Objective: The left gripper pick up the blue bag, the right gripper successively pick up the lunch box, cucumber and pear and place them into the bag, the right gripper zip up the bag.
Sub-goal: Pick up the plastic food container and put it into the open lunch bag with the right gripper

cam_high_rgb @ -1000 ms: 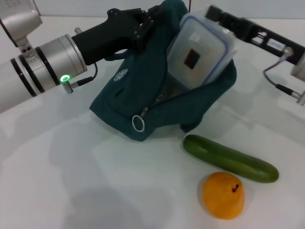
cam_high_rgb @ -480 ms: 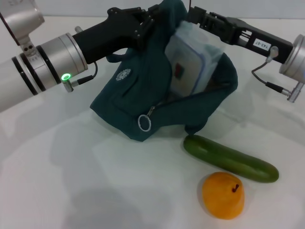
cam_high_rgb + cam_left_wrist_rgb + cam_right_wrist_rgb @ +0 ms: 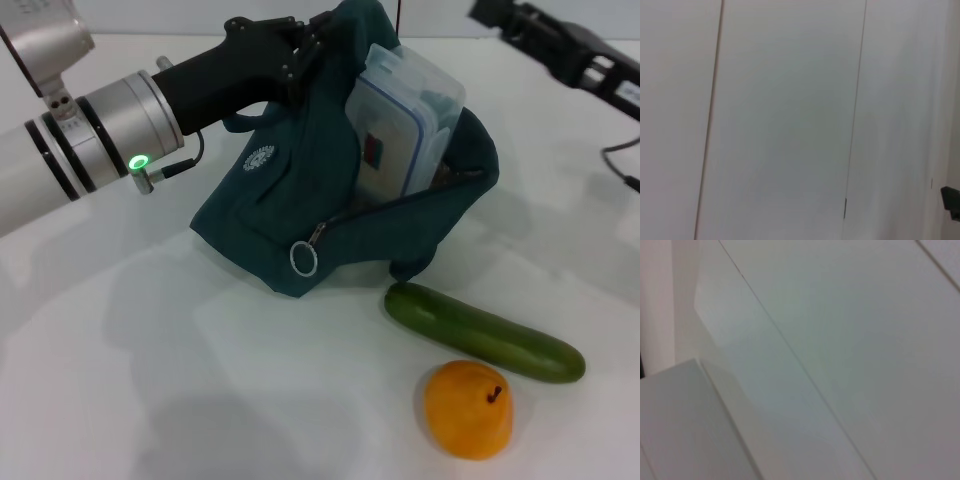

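Lunch box in bag, produce in front.
I see the clear rectangular plastic lunch box [image 3: 405, 125] standing in the dark teal fabric bag [image 3: 300, 215]; the long green cucumber [image 3: 484, 332] lies before it, the orange-yellow pear [image 3: 468, 409] nearer still.

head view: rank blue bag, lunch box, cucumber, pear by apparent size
1. blue bag, clearly largest.
2. lunch box and cucumber: unsure. The box is partly sunk in the bag, and the cucumber lies nearer the camera.
3. pear, smallest, though nearest the camera.
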